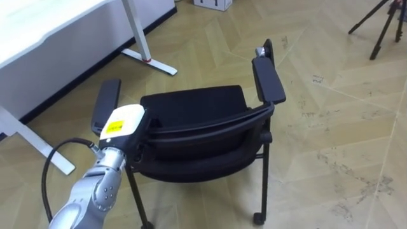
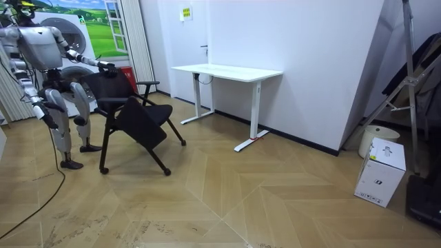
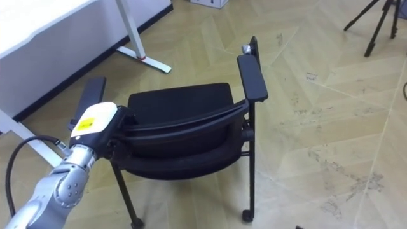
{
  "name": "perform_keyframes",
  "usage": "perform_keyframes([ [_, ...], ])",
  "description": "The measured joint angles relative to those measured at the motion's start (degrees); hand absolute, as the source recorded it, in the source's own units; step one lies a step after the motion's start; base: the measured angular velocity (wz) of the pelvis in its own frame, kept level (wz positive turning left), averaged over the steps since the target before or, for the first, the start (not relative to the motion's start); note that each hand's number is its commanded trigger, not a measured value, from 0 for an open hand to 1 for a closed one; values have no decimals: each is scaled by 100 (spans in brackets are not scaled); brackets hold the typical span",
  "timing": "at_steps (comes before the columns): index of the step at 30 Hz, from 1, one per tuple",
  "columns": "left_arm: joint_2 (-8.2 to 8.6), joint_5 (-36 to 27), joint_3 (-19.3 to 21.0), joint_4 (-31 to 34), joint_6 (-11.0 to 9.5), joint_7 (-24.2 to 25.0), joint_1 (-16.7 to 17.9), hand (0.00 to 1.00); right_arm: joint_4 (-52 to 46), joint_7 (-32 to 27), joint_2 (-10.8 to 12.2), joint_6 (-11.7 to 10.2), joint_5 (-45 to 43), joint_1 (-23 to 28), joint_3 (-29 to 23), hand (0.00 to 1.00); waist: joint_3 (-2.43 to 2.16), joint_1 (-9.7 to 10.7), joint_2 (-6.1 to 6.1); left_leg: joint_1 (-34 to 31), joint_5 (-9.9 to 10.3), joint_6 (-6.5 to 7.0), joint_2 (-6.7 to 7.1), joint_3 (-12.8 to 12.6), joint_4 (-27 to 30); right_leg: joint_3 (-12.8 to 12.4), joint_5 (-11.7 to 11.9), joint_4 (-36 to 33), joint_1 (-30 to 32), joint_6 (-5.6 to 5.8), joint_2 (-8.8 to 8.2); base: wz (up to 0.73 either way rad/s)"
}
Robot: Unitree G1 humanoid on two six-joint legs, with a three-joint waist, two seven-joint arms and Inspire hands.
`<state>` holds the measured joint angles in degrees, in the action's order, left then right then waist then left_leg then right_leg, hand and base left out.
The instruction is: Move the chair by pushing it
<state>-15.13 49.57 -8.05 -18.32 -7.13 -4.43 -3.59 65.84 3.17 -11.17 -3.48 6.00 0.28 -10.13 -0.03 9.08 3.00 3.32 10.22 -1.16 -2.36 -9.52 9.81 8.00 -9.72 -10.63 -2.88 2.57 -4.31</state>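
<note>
Left hand (image 1: 124,124) at chair (image 1: 191,105) backrest's top corner, arm outstretched; fingers hidden behind backrest, grip can't be told.

No print can be read. A yellow sticker (image 1: 113,128) with dark marks sits on the back of the left hand (image 1: 130,124), a yellow sign (image 2: 186,12) hangs on the wall (image 2: 310,55), and a white box (image 2: 381,180) bears a dark mark

parquet floor (image 1: 343,95) is bearing a black chair (image 1: 191,105) on castors; a white desk (image 1: 38,25) is standing beside it, a tripod (image 1: 381,22) well apart, a white box (image 2: 380,171) near the wall.
</note>
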Motion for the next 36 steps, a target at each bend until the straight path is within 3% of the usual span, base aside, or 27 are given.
perform_keyframes([
  [10, -75, 44, -12, 307, -18, 15, 82, 100, -1898, -924, -26, -95, -1832, -161, 8, 0, 37, -50, -100, -92, 0, 0, 1, 11, 28, 1, 1, -29, 85, -2, -3, 0],
  [12, -102, 74, -12, 518, 61, 38, 173, 100, -2665, -1094, -21, -93, -2452, -80, 45, 0, 57, -50, -162, -102, 0, 0, 1, 8, 28, -2, -1, -28, 97, -2, -3, 0],
  [14, -166, 76, -18, 610, 80, 37, 235, 100, -3172, -1235, -26, -94, -2701, -64, 137, 0, 44, -39, -209, -94, 0, 0, 1, 8, 28, 2, -1, -20, 85, -3, -3, 0],
  [16, -221, 110, -104, 691, 142, 35, 248, 100, -3723, -1371, -29, -97, -2901, 14, 283, 0, -3, -97, -273, -66, 0, 0, 1, 3, 13, -7, -1, -26, 77, -4, -3, -2],
  [19, -203, 222, -121, 782, 184, 61, 246, 100, -4258, -1389, -31, -89, -3266, 42, 380, 0, -1, -151, -321, -55, 0, 0, 3, -1, -16, -15, 2, -27, 86, -5, -3, -1],
  [24, -180, 236, -133, 866, 216, 63, 311, 100, -4945, -1432, -41, -104, -3718, 94, 584, 0, -6, -169, -313, -56, 0, 0, 2, -12, -17, -19, 2, -26, 90, -6, -2, 0],
  [36, -170, 251, -195, 823, 200, 37, 214, 100, -6198, -1407, -472, -101, -4329, -38, 1125, 0, 11, -351, -317, -87, 0, 0, -6, -146, -25, -85, 2, -122, 198, -6, -4, -5],
])
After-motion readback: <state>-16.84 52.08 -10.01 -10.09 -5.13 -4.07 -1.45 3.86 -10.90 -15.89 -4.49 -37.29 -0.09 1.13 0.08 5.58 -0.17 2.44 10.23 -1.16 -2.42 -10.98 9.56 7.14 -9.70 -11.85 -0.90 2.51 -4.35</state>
